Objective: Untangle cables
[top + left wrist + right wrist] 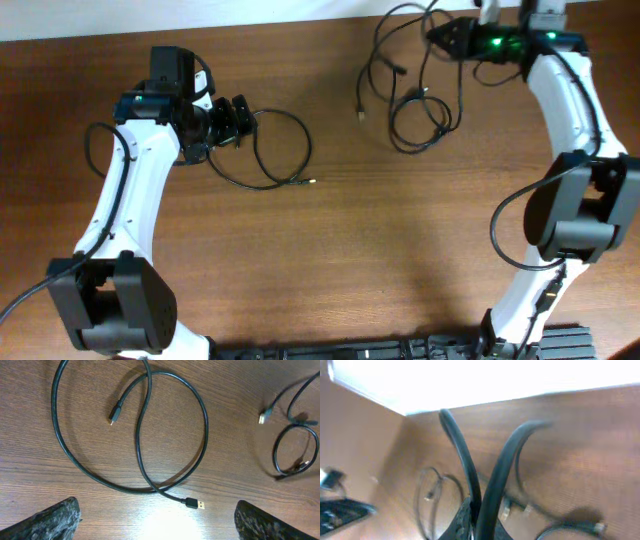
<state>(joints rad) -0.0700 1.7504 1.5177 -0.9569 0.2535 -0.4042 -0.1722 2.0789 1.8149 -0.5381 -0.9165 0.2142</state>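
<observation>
One black cable (283,150) lies alone on the wooden table as a loose loop, its USB plug (312,181) pointing right. In the left wrist view this loop (142,445) crosses itself, with the USB plug (196,504) and a small plug (115,412) free. My left gripper (240,116) is open and empty at the loop's left edge; in its own view the left gripper (157,512) has its fingers spread wide. The other cables (418,98) hang bunched from my right gripper (448,35), raised at the table's far edge. In the right wrist view the right gripper (482,520) is shut on two black strands (492,475).
The bunch's lower loops and plugs (295,445) rest on the table right of the separate loop. The table's far edge (300,25) runs just behind my right gripper. The arm bases stand at the near edge.
</observation>
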